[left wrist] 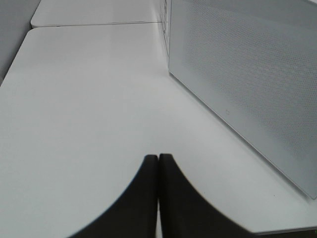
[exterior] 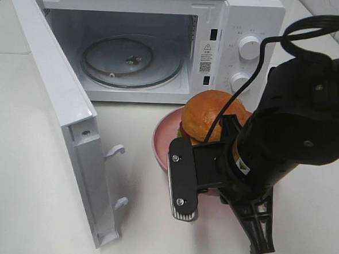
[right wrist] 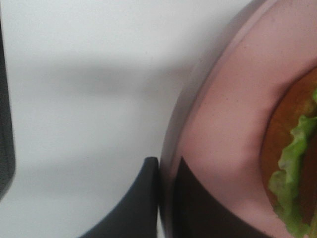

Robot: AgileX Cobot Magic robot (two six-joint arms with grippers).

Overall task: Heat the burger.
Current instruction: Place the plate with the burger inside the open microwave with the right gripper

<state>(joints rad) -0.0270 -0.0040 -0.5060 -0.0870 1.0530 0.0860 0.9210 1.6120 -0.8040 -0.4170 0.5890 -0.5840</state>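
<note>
The burger point(exterior: 207, 115), with its glossy golden bun, sits on a round pink plate point(exterior: 163, 141) on the table just in front of the open microwave point(exterior: 244, 28). My right arm point(exterior: 296, 129) hangs over the plate's near side and hides part of it. In the right wrist view my right gripper point(right wrist: 166, 161) is shut on the plate's rim point(right wrist: 223, 124), one finger outside and one inside, with the burger's lettuce point(right wrist: 297, 148) close by. My left gripper point(left wrist: 158, 156) is shut and empty above bare table.
The microwave door point(exterior: 61, 109) stands swung out to the left, toward the front. Inside lies an empty glass turntable point(exterior: 130, 61). Two dials point(exterior: 249, 46) are on the right panel. The left wrist view shows the outer face of the microwave's open door.
</note>
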